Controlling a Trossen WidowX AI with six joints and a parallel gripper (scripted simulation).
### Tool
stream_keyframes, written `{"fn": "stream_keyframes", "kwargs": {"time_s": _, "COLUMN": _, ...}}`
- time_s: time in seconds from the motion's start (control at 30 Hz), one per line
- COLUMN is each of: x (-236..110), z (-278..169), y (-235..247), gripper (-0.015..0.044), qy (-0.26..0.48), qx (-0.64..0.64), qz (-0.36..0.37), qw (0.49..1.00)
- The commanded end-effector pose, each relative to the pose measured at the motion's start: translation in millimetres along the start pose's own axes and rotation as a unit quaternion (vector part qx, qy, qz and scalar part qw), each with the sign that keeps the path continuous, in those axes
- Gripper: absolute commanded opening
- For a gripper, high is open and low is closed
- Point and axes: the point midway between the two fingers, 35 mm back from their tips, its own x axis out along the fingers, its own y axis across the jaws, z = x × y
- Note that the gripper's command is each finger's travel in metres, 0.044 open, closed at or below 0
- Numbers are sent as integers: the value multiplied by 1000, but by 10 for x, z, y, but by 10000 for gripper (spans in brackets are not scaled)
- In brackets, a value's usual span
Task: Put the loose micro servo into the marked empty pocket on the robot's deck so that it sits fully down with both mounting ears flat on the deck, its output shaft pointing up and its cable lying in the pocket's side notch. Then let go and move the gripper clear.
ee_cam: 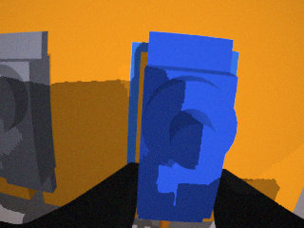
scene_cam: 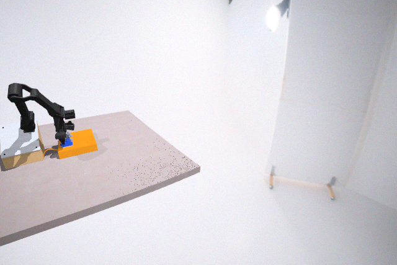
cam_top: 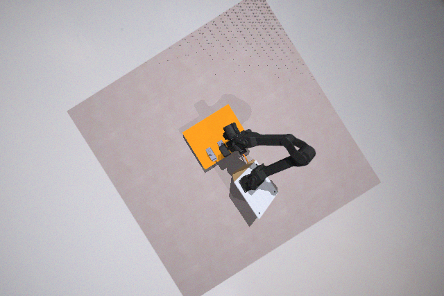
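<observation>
The loose blue micro servo (ee_cam: 209, 138) (scene_cam: 68, 143) is upright with its output shaft pointing up. My gripper (ee_cam: 177, 177) (scene_cam: 62, 142) is shut on it, one black finger at each long side near its lower end in the wrist view. The servo is over the light blue pocket outline (ee_cam: 133, 95), which shows along its left side and at its upper right. The servo hides the pocket's inside, and I cannot tell whether its ears touch the orange deck (ee_cam: 95, 24) (cam_top: 206, 124) (scene_cam: 84, 136). An orange cable (scene_cam: 49, 149) (cam_top: 245, 158) runs off the deck's near side; the side notch is hidden.
A grey servo (ee_cam: 40, 119) stands on the deck left of the blue one in the wrist view. The top view shows one grey servo near the deck edge and the end of the blue one close to my gripper. A white-topped box (cam_top: 259, 203) is at the arm's base.
</observation>
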Motion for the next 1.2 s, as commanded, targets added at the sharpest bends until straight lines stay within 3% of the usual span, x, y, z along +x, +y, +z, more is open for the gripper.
{"fn": "stream_keyframes", "kwargs": {"time_s": 0.0, "x": 38, "z": 1, "y": 2, "gripper": 0, "qy": -1, "qx": -2, "qz": 0, "qw": 1000}}
{"fn": "stream_keyframes", "kwargs": {"time_s": 0.3, "x": 123, "z": 0, "y": 2, "gripper": 0, "qy": -1, "qx": -2, "qz": 0, "qw": 1000}}
{"fn": "stream_keyframes", "kwargs": {"time_s": 0.53, "x": 101, "z": -4, "y": -1, "gripper": 184, "qy": -1, "qx": -2, "qz": 0, "qw": 1000}}
{"fn": "stream_keyframes", "kwargs": {"time_s": 0.93, "x": -251, "z": -13, "y": 31, "gripper": 187, "qy": -1, "qx": -2, "qz": 1, "qw": 1000}}
{"fn": "stream_keyframes", "kwargs": {"time_s": 1.17, "x": -415, "z": 378, "y": 5, "gripper": 371, "qy": -3, "qx": -2, "qz": 5, "qw": 1000}}
